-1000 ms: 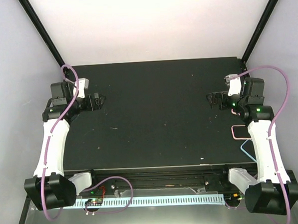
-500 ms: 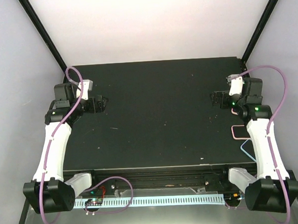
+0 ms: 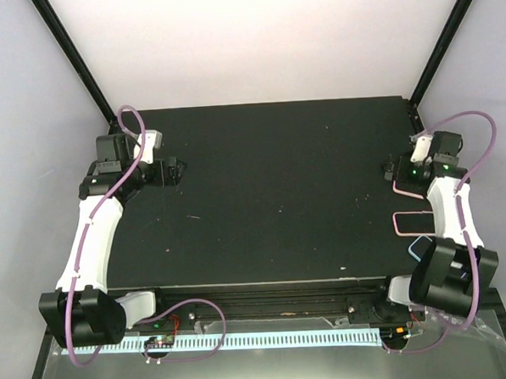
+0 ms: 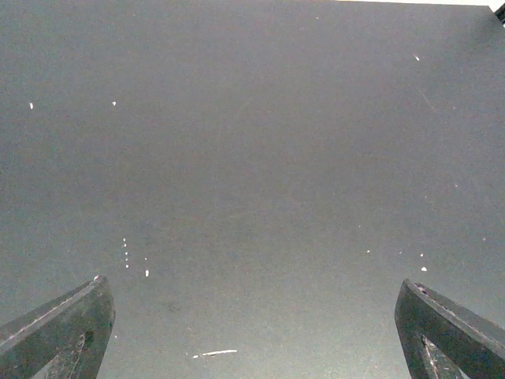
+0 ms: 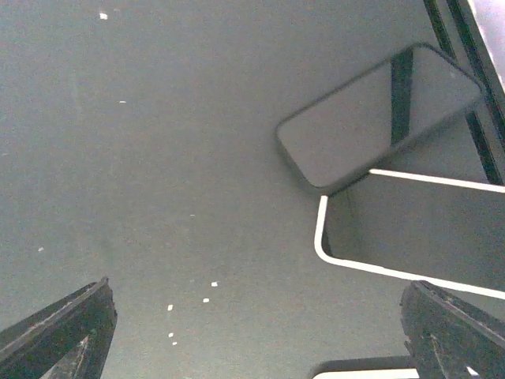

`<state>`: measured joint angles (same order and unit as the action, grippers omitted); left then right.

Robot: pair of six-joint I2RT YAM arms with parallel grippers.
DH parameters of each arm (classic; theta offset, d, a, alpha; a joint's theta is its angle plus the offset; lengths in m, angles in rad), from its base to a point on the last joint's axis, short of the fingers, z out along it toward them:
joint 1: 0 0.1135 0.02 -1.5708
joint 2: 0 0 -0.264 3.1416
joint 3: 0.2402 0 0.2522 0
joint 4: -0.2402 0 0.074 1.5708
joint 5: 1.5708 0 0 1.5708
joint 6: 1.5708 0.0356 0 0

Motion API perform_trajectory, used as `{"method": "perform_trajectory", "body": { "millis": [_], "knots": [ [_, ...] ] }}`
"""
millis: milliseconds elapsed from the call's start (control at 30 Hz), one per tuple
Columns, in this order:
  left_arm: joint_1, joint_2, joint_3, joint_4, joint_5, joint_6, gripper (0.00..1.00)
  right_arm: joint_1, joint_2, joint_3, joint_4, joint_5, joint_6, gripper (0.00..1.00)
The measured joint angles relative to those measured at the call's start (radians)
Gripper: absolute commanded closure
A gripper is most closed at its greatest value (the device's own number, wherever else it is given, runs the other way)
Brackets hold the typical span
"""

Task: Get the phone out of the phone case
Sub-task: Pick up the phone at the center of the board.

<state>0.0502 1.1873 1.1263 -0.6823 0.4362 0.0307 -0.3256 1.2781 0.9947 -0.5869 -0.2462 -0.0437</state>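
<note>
Phone: dark glossy slab, lying flat on the worktop at its right side, close to the right edge. In the right wrist view one of its corners meets the light rim of the phone case; whether they touch or overlap, I cannot tell. Nor can I tell whether the slab sits in a thin shell of its own. A second light rim shows at the bottom of that view.

Right jaws: spread wide, nothing between them, bare worktop below. Phone and case lie off to the right of their line.
Left jaws: equally wide, empty, over bare worktop at the left side, well apart from phone and case.

Risks, as judged:
- Closing where the right jaws stand takes hold of nothing; they need to shift toward the phone first.
- The phone looks flat and slick, so a pinch on its thin edge may slip, or shove it instead of lifting.
- Phone and case meet at a corner, so nudging one likely drags the other (the worktop edge is near on that side; an outward shove could send either off).
- The two rims look alike, so it is easy to go for the wrong one.
- Right arm crosses above the case in the top view; a low swing could sweep it.
- Left arm is too far off to brace anything.
</note>
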Motion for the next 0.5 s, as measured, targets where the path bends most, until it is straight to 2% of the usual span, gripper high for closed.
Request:
{"method": "perform_trajectory", "body": {
  "millis": [233,500],
  "knots": [
    [-0.013,0.012,0.005,0.0,0.015,0.0,0.01,-0.101,0.134,0.016,0.058,-0.016,0.084,0.03],
    [-0.017,0.019,0.005,0.0,0.021,0.0,0.01,-0.111,0.228,0.054,0.167,-0.009,0.215,0.06]
  ]
}}
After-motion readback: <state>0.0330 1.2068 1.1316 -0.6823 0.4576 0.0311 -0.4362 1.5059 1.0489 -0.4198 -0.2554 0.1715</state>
